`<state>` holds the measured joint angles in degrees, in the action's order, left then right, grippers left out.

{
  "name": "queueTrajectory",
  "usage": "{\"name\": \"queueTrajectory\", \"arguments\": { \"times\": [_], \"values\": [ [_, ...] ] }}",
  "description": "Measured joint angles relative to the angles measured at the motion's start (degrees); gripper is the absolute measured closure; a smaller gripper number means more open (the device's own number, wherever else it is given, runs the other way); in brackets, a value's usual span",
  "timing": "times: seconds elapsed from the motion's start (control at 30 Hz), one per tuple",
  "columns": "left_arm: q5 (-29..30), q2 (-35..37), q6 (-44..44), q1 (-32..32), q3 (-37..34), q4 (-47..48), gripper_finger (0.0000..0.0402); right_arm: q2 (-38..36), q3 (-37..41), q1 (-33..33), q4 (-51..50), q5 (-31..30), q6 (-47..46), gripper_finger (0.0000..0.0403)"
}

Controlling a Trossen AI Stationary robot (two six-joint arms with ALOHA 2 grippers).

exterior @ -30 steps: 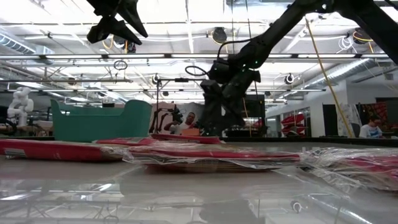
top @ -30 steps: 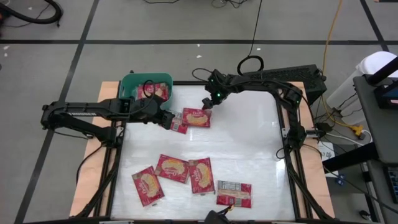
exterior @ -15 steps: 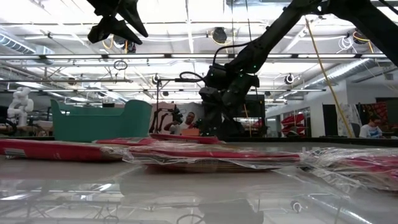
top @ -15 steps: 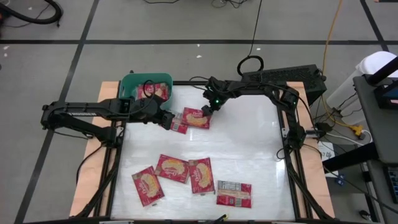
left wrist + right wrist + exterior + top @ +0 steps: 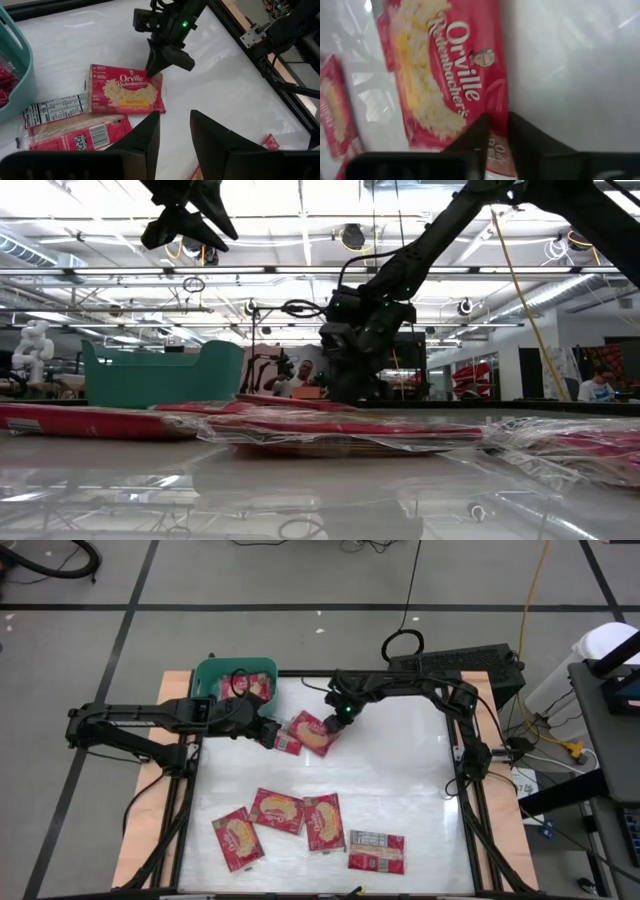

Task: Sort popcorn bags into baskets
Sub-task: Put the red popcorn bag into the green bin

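Right gripper [image 5: 333, 726] clamps an Orville Redenbacher's popcorn bag [image 5: 312, 733], upper centre.
Since the earlier frame it has dropped and closed, tilting the bag; left gripper [image 5: 270, 735] hovers alongside, fingers narrowly parted.

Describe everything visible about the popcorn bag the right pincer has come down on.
The popcorn bag is a flat red packet in clear wrap, face up, printed with an Orville Redenbacher's name and a cream-yellow popcorn picture. It lies skewed on the white table near the teal basket, beside a label-side-up bag. The right pincer is closing on its edge; the left pincer hovers nearby.
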<state>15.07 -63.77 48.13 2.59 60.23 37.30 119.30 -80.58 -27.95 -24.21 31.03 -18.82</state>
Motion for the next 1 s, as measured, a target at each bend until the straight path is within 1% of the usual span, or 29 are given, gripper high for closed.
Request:
{"name": "queueTrajectory", "arguments": {
  "times": [0.03, 0.1, 0.23, 0.4, 0.53, 0.67, 0.73, 0.83, 0.9, 1.0],
  "values": [
    [0.0, 0.0, -0.29, 0.02, 0.0, 0.1, 0.0291, 0.01, 0.02, 0.06, 0.01, 0.55, 0.03, 0.0381],
    [0.0, 0.0, -0.89, 0.0, 0.0, 0.1, 0.0291, 0.01, 0.04, 0.1, 0.45, 1.84, 0.21, 0.0395],
    [0.05, 0.0, -1.75, 0.01, 0.0, 0.13, 0.0291, -0.53, 0.07, -0.22, 0.88, 4.0, -0.83, 0.0396],
    [0.77, -0.09, -4.77, 0.07, 0.0, 0.18, 0.0291, -3.64, 0.07, -0.28, 1.64, 3.79, 0.95, 0.0402],
    [1.08, -1.79, -8.43, 0.82, -0.13, 0.22, 0.0291, -5.26, 0.04, 0.33, 1.52, 3.71, 1.49, 0.0402],
    [-1.86, -4.18, -13.11, 3.04, -0.15, 0.15, 0.0291, -6.42, -0.01, 1.25, 1.73, 3.68, 1.69, 0.0403],
    [-4.34, -5.16, -13.82, 4.97, -0.15, -0.57, 0.0291, -6.8, -0.02, 1.95, 1.89, 3.54, 1.72, 0.0403],
    [-6.08, -5.74, -14.88, 7.97, -0.17, -0.41, 0.0291, -7.92, -0.02, 3.64, 2.9, 3.55, 1.92, 0.0403],
    [-7.97, -5.99, -18.88, 9.71, -0.17, -0.58, 0.0288, -8.79, -0.04, 4.84, 3.46, 3.55, 2.13, 0.0403],
    [-13.32, -5.97, -27.39, 12.52, -0.2, -0.62, 0.0271, -9.6, -0.04, 6.68, 5.02, 3.46, 2.21, 0.0403]
  ]
}}
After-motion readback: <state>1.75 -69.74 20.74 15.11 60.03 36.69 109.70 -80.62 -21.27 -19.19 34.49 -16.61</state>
